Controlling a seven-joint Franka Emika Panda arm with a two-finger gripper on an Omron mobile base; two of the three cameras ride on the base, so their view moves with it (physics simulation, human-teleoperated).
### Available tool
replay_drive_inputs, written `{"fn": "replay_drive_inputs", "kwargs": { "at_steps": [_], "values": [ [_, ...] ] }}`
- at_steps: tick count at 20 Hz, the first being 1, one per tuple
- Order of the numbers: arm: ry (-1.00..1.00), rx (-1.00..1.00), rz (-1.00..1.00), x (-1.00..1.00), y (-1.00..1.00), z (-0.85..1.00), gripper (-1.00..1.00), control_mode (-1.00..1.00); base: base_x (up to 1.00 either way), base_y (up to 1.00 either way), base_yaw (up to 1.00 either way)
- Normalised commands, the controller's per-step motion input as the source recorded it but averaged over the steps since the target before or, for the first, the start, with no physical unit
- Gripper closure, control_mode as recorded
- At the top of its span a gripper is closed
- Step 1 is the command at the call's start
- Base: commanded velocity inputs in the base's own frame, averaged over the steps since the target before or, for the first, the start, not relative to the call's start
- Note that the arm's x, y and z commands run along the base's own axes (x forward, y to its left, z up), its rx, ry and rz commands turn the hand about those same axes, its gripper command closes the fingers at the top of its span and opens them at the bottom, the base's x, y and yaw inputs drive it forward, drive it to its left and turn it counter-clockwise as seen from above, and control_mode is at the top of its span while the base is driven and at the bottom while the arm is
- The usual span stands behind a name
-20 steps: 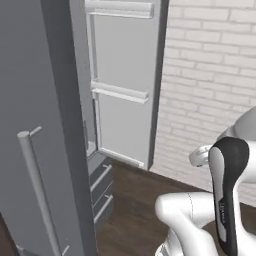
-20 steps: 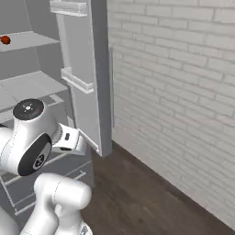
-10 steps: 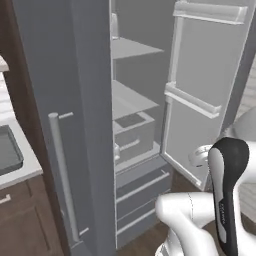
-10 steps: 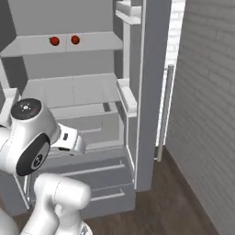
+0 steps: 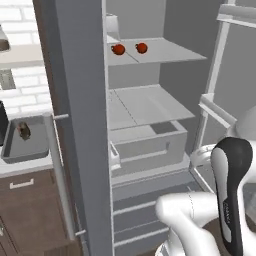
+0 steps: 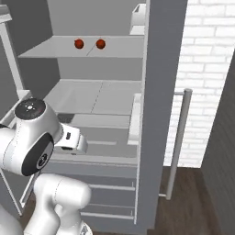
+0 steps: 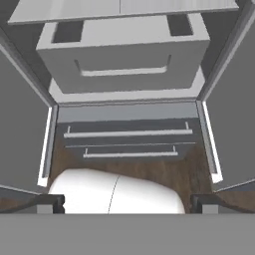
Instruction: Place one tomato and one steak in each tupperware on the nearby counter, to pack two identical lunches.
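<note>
Since the earlier frames our base has swung round: the brick wall has slid partly out of view and the open fridge [image 5: 150, 125] now faces us squarely. At far left a grey tray [image 5: 25, 145] sits on the pale surface [image 5: 15, 167] with one dark item, probably a steak [image 5: 23, 131], inside. The two tomatoes [image 5: 130, 48] rest side by side on the upper fridge shelf [image 6: 87, 48]. Our fingers [image 7: 127, 201] stand wide apart, holding nothing, aimed low at the crisper drawer [image 7: 124, 55]. We judge the reach must lift well up, approach one tomato level, and straddle it squarely so it doesn't roll.
</note>
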Motion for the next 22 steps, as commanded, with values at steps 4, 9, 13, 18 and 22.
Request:
{"fn": "replay_drive_inputs", "kwargs": {
  "at_steps": [4, 9, 13, 18, 22],
  "values": [
    [0.0, 0.0, 0.0, 0.0, 0.0, 0.0, -1.0, 1.0, 0.51, 0.06, 0.36],
    [0.0, 0.0, 0.0, 0.0, 0.0, 0.0, -1.0, 1.0, 0.5, 0.0, 0.24],
    [0.0, 0.0, 0.0, 0.0, 0.0, 0.0, -1.0, 1.0, 0.47, -0.02, 0.18],
    [0.0, 0.0, 0.0, 0.18, 0.0, 0.0, -1.0, -1.0, 0.14, 0.0, 0.03],
    [-0.16, 0.0, 0.02, 0.02, 0.0, 0.3, -1.0, -1.0, 0.0, 0.0, 0.0]
  ]
}}
